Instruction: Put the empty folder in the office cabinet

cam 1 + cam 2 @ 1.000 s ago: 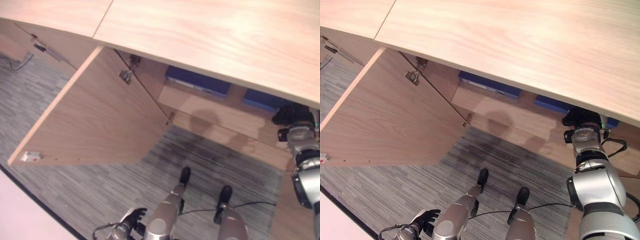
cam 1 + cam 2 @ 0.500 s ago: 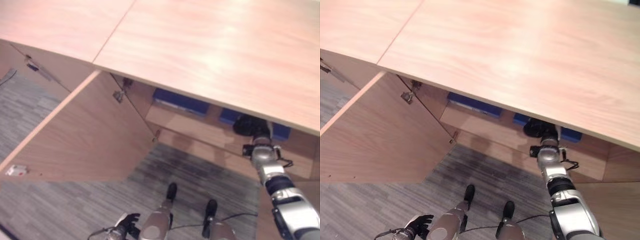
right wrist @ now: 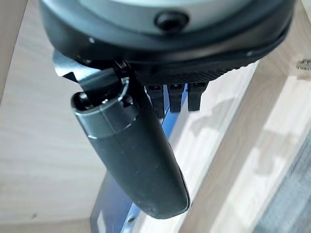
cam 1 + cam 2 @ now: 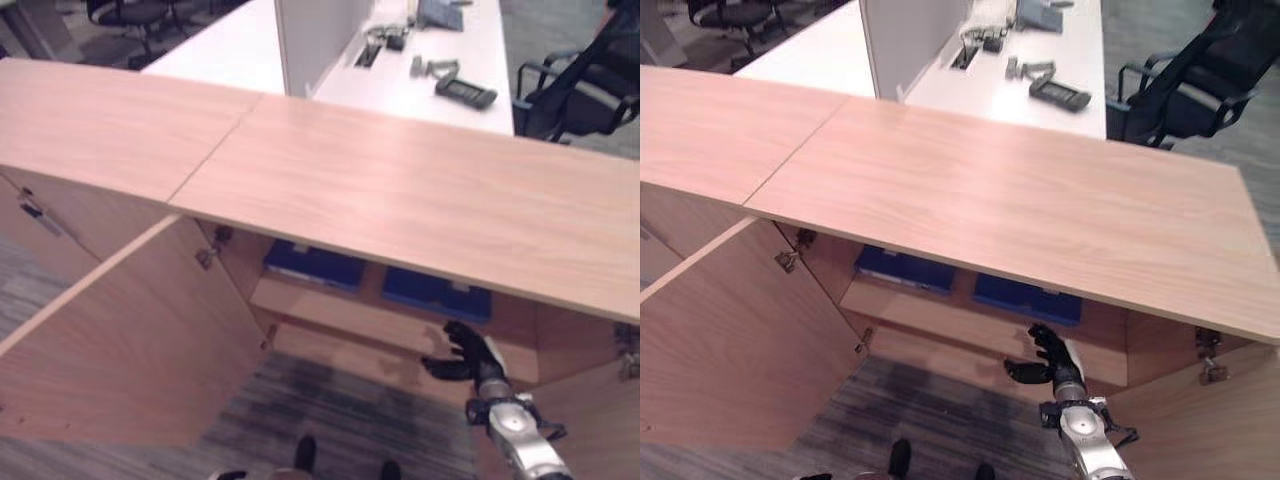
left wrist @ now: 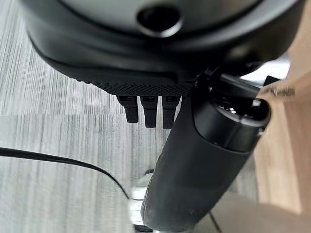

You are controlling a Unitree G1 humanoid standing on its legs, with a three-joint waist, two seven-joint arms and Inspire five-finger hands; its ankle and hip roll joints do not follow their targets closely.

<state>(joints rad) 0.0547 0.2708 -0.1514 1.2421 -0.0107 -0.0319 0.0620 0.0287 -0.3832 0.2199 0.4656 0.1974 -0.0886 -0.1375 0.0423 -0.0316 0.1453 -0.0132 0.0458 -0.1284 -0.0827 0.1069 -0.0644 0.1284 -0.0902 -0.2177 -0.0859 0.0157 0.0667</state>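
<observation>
Two flat blue folders lie side by side on the upper shelf inside the open light-wood office cabinet (image 4: 400, 190), the left blue folder (image 4: 315, 265) under the middle of the wide top board and the right blue folder (image 4: 437, 292) just beside it; which of them the task means cannot be told.

At the far left, the cabinet's left wooden door (image 4: 120, 340) stands swung wide open over the grey striped carpet (image 4: 350, 420), with two metal hinges along its inner edge. The left hand (image 5: 150, 109) shows in its wrist view hanging above that carpet, fingers straight and relaxed, holding nothing, the thumb standing out beside them.

Past the folders, the pale wooden shelf (image 4: 330, 310) runs across the opening. The right hand (image 4: 468, 352) hovers in front of the shelf's edge, below the right blue folder and apart from it; its fingers are spread and its thumb is out, with nothing between them. In the right wrist view the straight fingers (image 3: 176, 97) point toward the blue folder's edge on the shelf.

At the far right, the right wooden door (image 4: 1200, 420) is also open.

Behind the cabinet stands a long white desk (image 4: 300, 50) with a grey divider panel, some small dark devices (image 4: 465, 92) on it, and a black office chair (image 4: 585, 85) to its right.
</observation>
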